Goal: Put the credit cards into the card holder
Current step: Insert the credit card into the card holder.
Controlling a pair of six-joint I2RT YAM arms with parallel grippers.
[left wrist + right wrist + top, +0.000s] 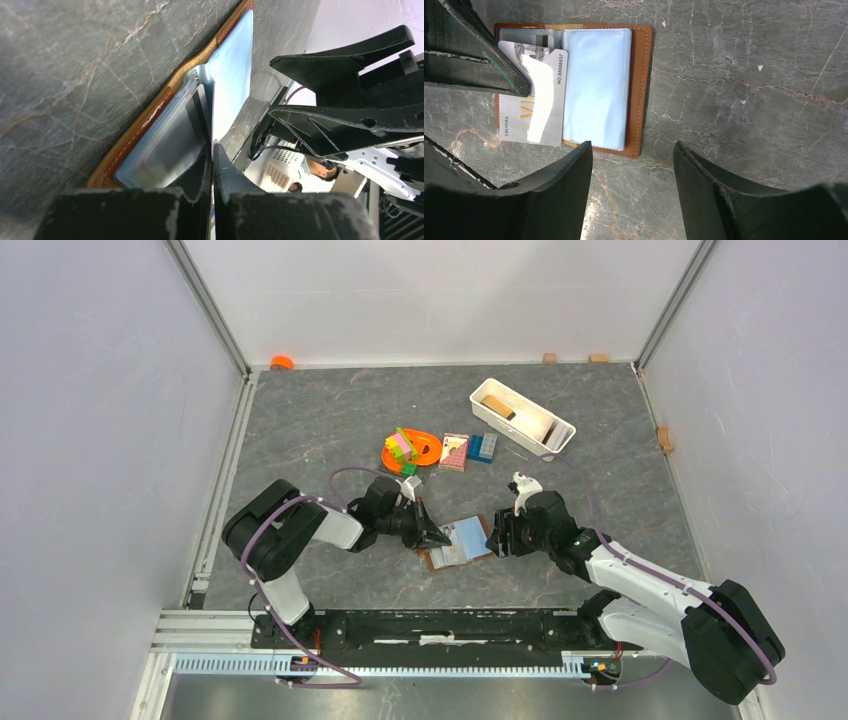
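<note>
While the left jaws are pressed together, their tips are down at the left half of the open wallet. A grey card is held over that same half, edge-on between the tips. The right jaws stand spread and empty, just off the wallet's right edge, above the table. Farther back sit blue toy bricks and a white tray.
</note>
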